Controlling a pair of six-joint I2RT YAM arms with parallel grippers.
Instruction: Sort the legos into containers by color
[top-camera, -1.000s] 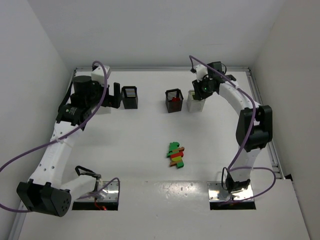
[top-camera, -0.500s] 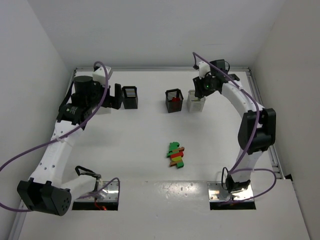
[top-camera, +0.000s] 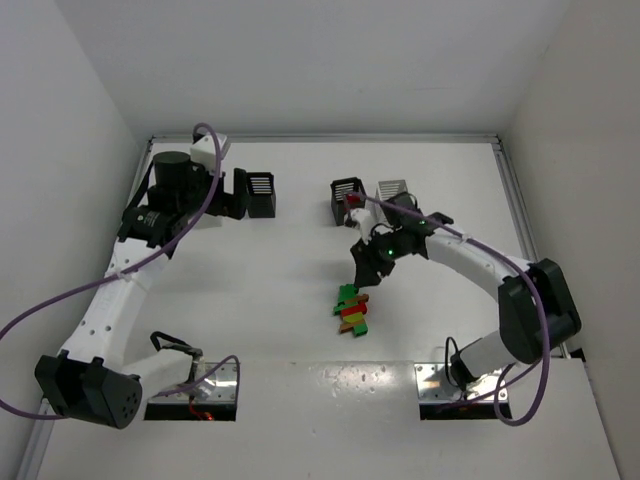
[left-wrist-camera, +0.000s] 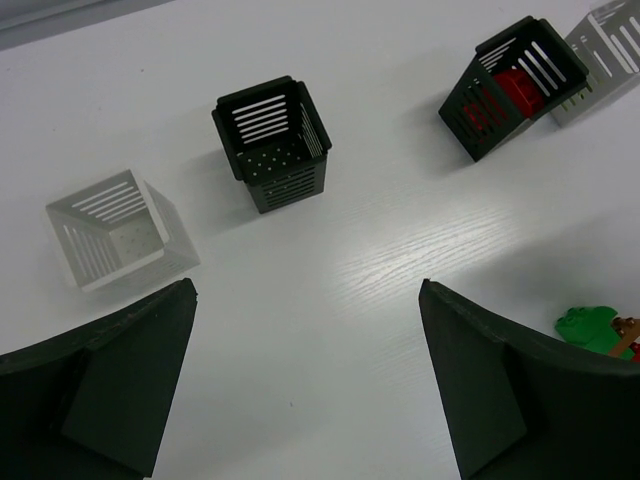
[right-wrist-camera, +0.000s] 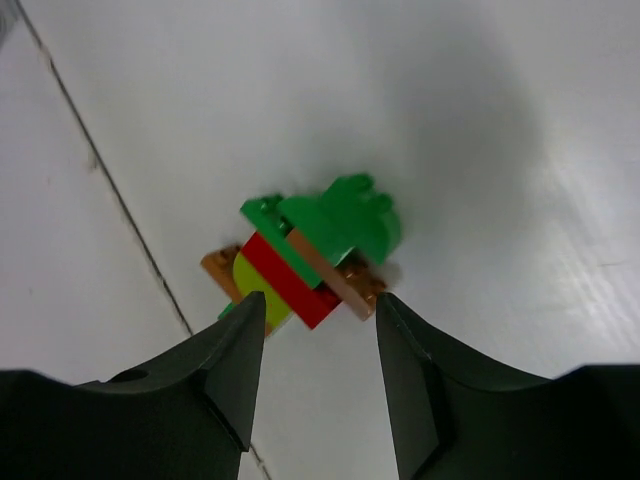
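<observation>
While open and empty, right jaws close over the lego cluster (right-wrist-camera: 305, 262).

Top external: high above near edge, looking down and forward over whole table (top-camera: 280, 260). Left wrist: mid-height at far left, tilted down across white bin (left-wrist-camera: 118, 240), two black bins, second white bin. Right wrist: close, angled down on lego cluster (right-wrist-camera: 310, 250). Cluster's green edge also shows at left wrist's lower right; overhead view takes in everything both wrists see.
</observation>
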